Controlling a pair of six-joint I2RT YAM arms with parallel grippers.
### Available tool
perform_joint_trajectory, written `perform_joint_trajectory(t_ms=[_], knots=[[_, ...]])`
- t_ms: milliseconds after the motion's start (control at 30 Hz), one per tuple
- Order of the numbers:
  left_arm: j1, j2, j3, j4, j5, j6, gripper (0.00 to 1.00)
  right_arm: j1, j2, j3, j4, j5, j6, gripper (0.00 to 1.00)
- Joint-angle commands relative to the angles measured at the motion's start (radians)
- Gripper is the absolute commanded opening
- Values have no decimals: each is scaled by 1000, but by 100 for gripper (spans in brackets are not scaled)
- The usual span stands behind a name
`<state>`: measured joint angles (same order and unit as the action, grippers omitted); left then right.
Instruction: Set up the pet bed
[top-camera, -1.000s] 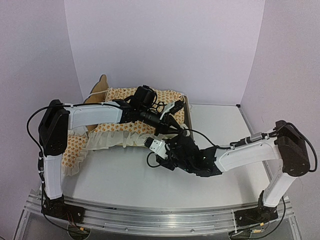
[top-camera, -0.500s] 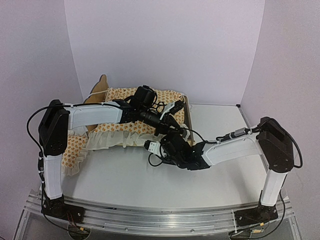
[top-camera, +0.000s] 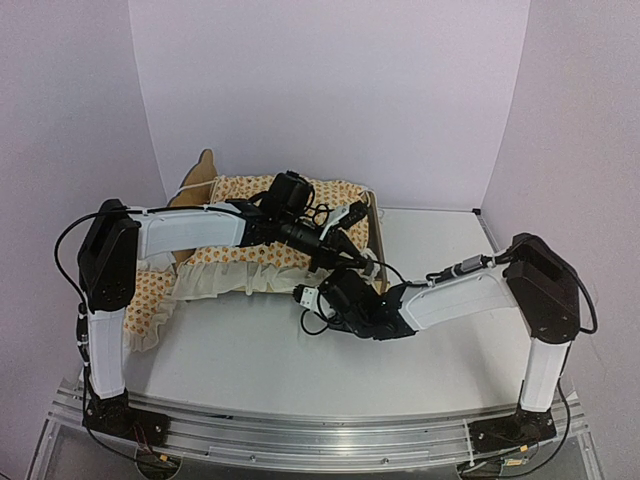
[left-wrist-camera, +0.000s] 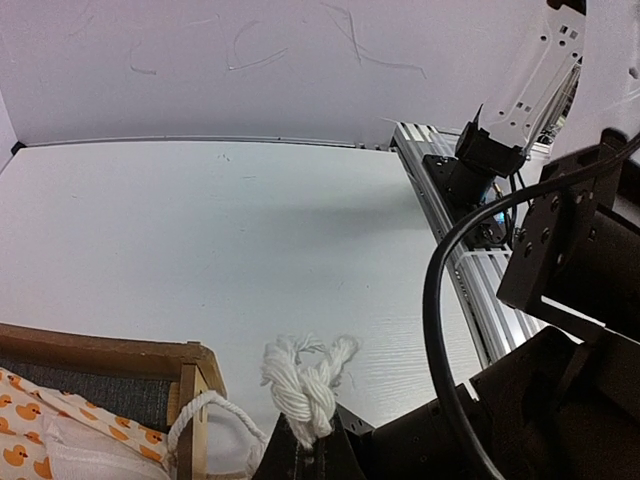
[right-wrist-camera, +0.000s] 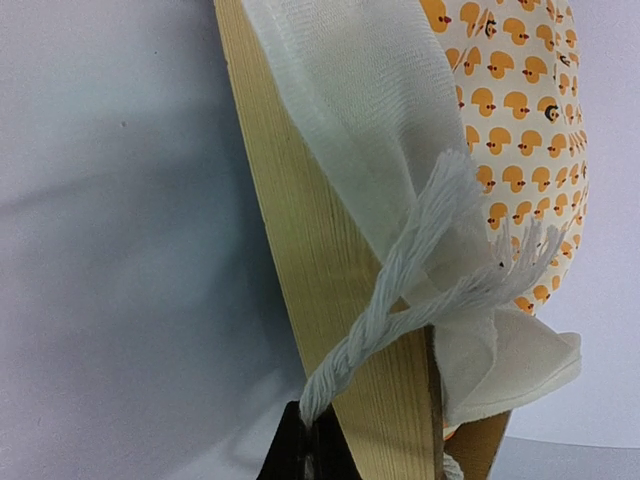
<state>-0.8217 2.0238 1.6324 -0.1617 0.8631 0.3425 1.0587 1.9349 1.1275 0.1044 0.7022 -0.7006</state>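
Broadly, we see the white table (top-camera: 250, 350) taking up most of the floor of the pale-walled booth. The pet bed (top-camera: 192, 192) sits at the table's far left, close to the back wall, with its scalloped wooden end rising beside the left wall. Cream bedding (top-camera: 250, 262) printed with orange shapes lies over the frame. Its ruffled edge spills over the near side and down onto the table at the left. The left arm (top-camera: 190, 230) reaches across the top of the bed toward its right end, and the right arm (top-camera: 465, 300) stretches in low from the right, so the two wrists meet just beside that end. From the left wrist we see a wooden corner post (left-wrist-camera: 195, 390) of the frame, with dark grey base and printed fabric behind it and a white cord looped at the post. The left gripper (left-wrist-camera: 310, 445) is closed tight, pinching the knotted cord end (left-wrist-camera: 300, 385), which stands up frayed above the jaws. From the right wrist we see a light-wood rail (right-wrist-camera: 300, 250) with the sheer ruffle and printed cloth draped over it. The right gripper (right-wrist-camera: 308, 440) is likewise clamped narrow, holding the lower tip of a twisted cord strand (right-wrist-camera: 390, 290) that runs up across the rail to a frayed end on the fabric. We cannot tell whether the two cord pieces belong to one length.
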Motion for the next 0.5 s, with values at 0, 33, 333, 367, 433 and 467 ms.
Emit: perform_joint_trajectory(t_ms=[0,33,333,367,433,467], knots=[[16,14,66,-9,12,7,0,3,-129,-12,-26,-148,130,0],[19,16,69,-10,12,5,0,4,-163,-26,-28,-215,168,0],[34,20,71,-23,18,16,0,4,-368,-178,-28,-497,499,0],[34,20,68,-26,18,22,0,4,-379,-191,-26,-516,518,0],[35,18,60,-29,15,33,0,3,-394,-211,-20,-556,552,0],[34,18,56,-31,15,39,0,4,-396,-219,-16,-568,575,0]])
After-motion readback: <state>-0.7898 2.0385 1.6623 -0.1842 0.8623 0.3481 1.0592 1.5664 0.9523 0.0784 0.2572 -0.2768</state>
